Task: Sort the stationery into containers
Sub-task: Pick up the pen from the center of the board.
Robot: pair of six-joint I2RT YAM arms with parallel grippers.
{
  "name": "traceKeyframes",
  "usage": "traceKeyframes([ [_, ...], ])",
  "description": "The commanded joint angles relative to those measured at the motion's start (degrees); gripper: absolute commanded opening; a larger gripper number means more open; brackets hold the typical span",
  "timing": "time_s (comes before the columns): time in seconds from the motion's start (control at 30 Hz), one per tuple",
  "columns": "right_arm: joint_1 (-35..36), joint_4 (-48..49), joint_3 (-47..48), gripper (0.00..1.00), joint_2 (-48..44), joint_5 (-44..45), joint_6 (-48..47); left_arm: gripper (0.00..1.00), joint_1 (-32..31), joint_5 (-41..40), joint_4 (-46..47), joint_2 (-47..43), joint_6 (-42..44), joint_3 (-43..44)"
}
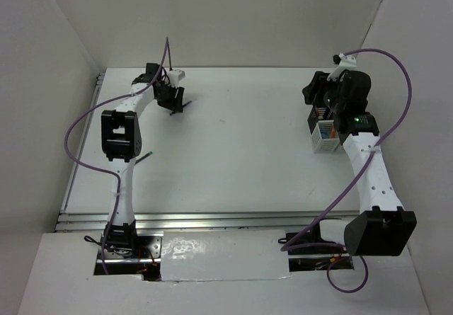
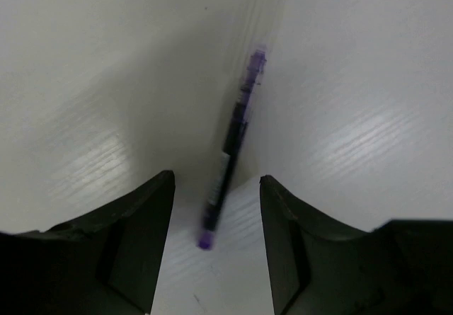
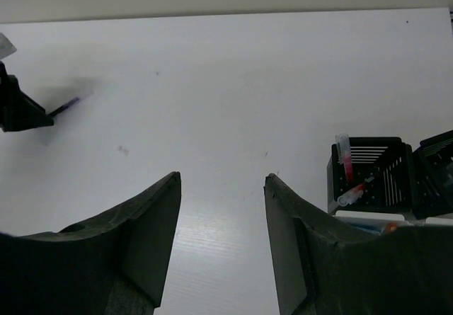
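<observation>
Left tool half-open, straddling pen.

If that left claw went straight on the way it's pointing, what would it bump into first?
Most likely the purple pen, which lies between the open jaws of the left gripper, then the white table beneath; depth is hard to judge.

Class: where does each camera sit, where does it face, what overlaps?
Top external: above, behind the left arm and right arm, looking down at the table; both show.
Left wrist: on the left arm, faces down at a purple pen; left claw shows.
Right wrist: on the right arm, faces across the table towards the bins; right claw shows.
All three show the pen.
</observation>
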Motion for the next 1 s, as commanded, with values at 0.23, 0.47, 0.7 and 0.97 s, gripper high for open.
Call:
traceKeyframes([
  [0.23,0.9,-2.8,0.4,0.57,-2.8,-3.4,-1.4,0.51,-0.5,-3.6,-2.0,4.2,2.0,3.2],
  [0.47,1.3,-3.3,1.1,0.57,-3.4,-5.1,-2.1,0.30,-4.2,-8.9,-0.1,-4.4,4.1,-14.4],
  [0.7,3.8,-4.6,1.0,0.57,-4.4,-8.8,3.3,0.03,-4.7,6.8,-0.5,-12.6,0.5,-22.9],
  [0.97,4.7,0.9,-5.5,0.76,-5.8,-24.7,17.0,0.00,-8.4,32.3,28.1,-35.9,-25.1,-42.7],
])
